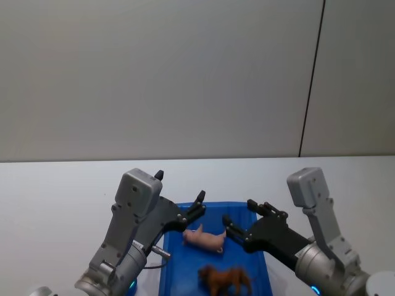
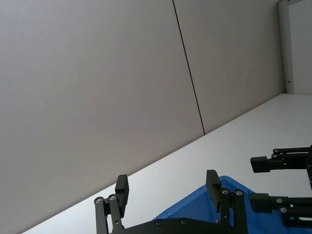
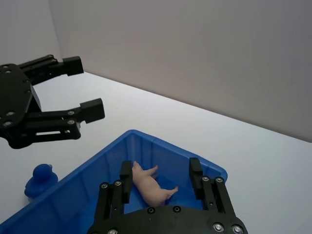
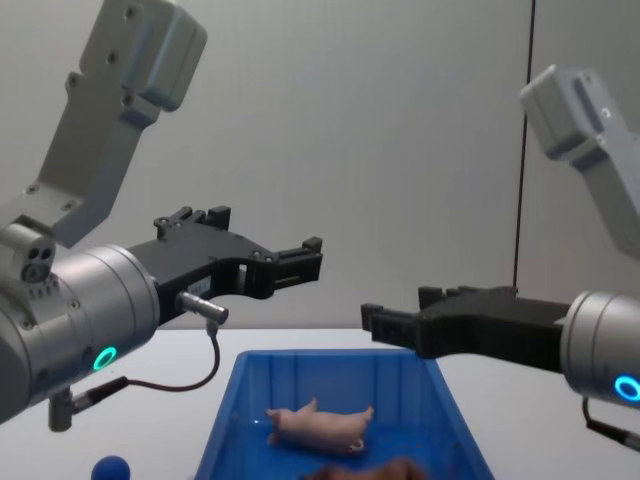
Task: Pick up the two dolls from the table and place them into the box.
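The blue box [image 1: 259,266] stands on the white table [image 1: 55,191] close in front of me. Both dolls lie inside it: the pink pig [image 1: 205,238] on its side toward the far end, the brown lion [image 1: 225,279] nearer me. My left gripper [image 1: 180,188] hovers open above the box's far left corner with nothing between its fingers. My right gripper [image 1: 239,211] hovers open over the far right part, just above the pig [image 3: 148,185], and is also empty. From the chest, the two grippers [image 4: 300,260] [image 4: 385,315] hang above the pig [image 4: 315,425].
A small blue toy [image 3: 39,178] sits on the table just left of the box, seen low in the chest view [image 4: 108,468]. A plain grey wall [image 1: 185,74] rises behind the table. White tabletop stretches beyond and beside the box.
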You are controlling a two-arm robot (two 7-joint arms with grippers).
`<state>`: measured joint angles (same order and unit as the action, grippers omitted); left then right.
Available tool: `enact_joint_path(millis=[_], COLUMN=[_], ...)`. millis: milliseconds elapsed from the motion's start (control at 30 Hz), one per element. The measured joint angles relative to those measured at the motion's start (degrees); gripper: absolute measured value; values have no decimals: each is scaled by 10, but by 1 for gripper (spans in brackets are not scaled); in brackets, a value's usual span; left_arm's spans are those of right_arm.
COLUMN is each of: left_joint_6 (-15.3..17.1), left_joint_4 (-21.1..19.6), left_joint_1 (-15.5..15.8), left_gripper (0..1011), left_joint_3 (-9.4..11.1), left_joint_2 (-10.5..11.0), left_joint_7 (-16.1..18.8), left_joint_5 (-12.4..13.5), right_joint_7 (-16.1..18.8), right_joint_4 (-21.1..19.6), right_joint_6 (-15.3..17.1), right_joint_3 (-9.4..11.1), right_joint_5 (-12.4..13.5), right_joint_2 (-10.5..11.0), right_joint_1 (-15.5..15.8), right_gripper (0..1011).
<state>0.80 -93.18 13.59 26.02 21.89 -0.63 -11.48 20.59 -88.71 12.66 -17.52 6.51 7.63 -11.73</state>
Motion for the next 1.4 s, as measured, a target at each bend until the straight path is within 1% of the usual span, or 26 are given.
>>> enact_joint_path(millis=[33,133,200,233,267,300,367,400,667,900,1233,1400], left_joint_6=[0,0,0,0,0,0,0,0,0,0,1,12], left_joint_4=[0,0,0,0,0,0,0,0,0,0,0,-8], left_joint_1=[0,0,0,0,0,0,0,0,0,0,-1,-6], left_gripper=[1001,1001,1001,1001,1001,1001,1001,1001,1001,1001,1001,1001], left_joint_3=[0,0,0,0,0,0,0,0,0,0,-1,-5], left_joint_2=[0,0,0,0,0,0,0,0,0,0,1,8], left_joint_7=[0,0,0,0,0,0,0,0,0,0,0,1], left_joint_5=[0,0,0,0,0,0,0,0,0,0,0,-7], right_joint_7=[-3,-11,-19,-22,-26,-33,-40,-48,-93,-130,-155,-161], right_joint_4=[1,1,1,1,0,-1,-4,-7,-26,-46,-59,-62], right_joint_6=[2,5,7,8,8,9,9,10,9,5,1,0], right_joint_3=[-1,-2,-2,-2,-2,-2,-1,0,8,18,25,27], right_joint_5=[-1,-4,-6,-7,-8,-9,-11,-12,-15,-10,-4,-3], right_joint_2=[0,0,0,1,1,3,4,6,18,33,44,46], right_joint_1=[0,1,4,5,6,9,11,15,34,56,71,75], right_gripper=[709,766,840,853,902,902,968,999,1001,1001,1001,1001])
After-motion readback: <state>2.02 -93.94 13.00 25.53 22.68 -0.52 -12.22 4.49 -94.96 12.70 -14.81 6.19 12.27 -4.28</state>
